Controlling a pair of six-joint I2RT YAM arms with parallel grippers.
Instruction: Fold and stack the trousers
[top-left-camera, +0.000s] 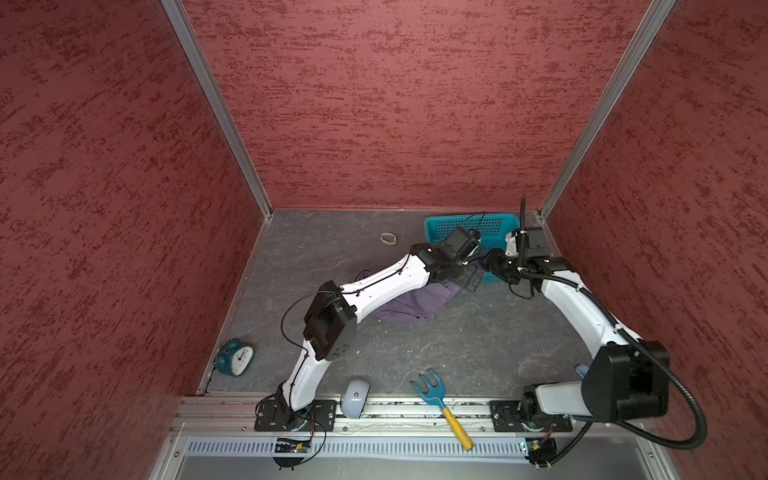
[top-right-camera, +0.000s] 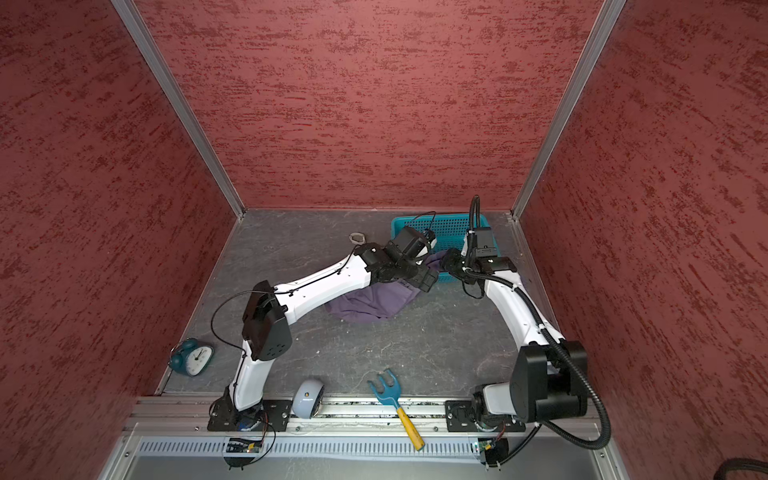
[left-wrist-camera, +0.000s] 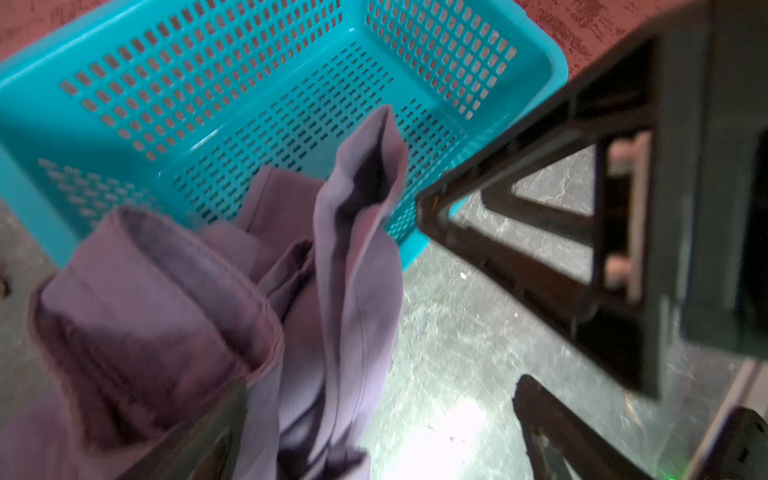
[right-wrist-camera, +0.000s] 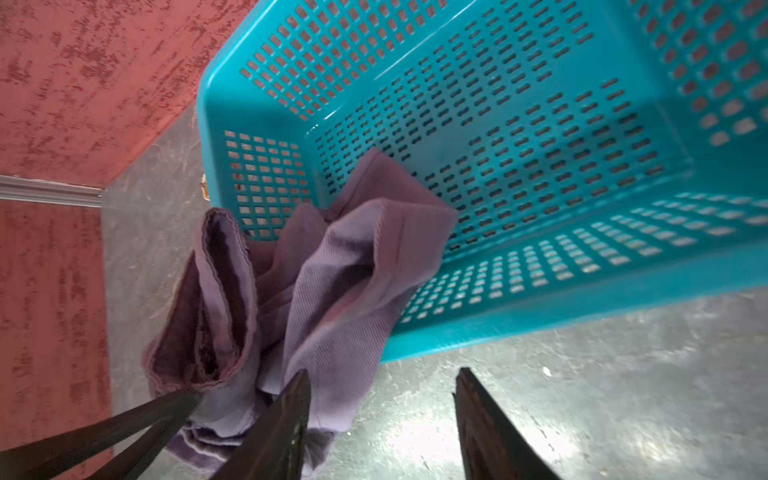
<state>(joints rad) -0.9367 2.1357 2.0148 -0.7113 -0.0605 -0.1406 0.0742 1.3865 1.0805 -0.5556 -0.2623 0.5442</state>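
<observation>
Left gripper (left-wrist-camera: 382, 382) is splayed wide and gripping nothing, with cloth bunched right beside one finger! Right gripper (right-wrist-camera: 380, 372) hangs alongside, its jaws parted too and bare table (top-left-camera: 415, 353) showing between them. The purple trousers (top-left-camera: 409, 303) lie crumpled near the table's middle, one end draped over the near rim into the teal basket (top-left-camera: 494, 224). This looks like the step of putting them into the basket. Next move, I'd say: the left gripper pinches the cloth and lifts it over the rim into the basket.
</observation>
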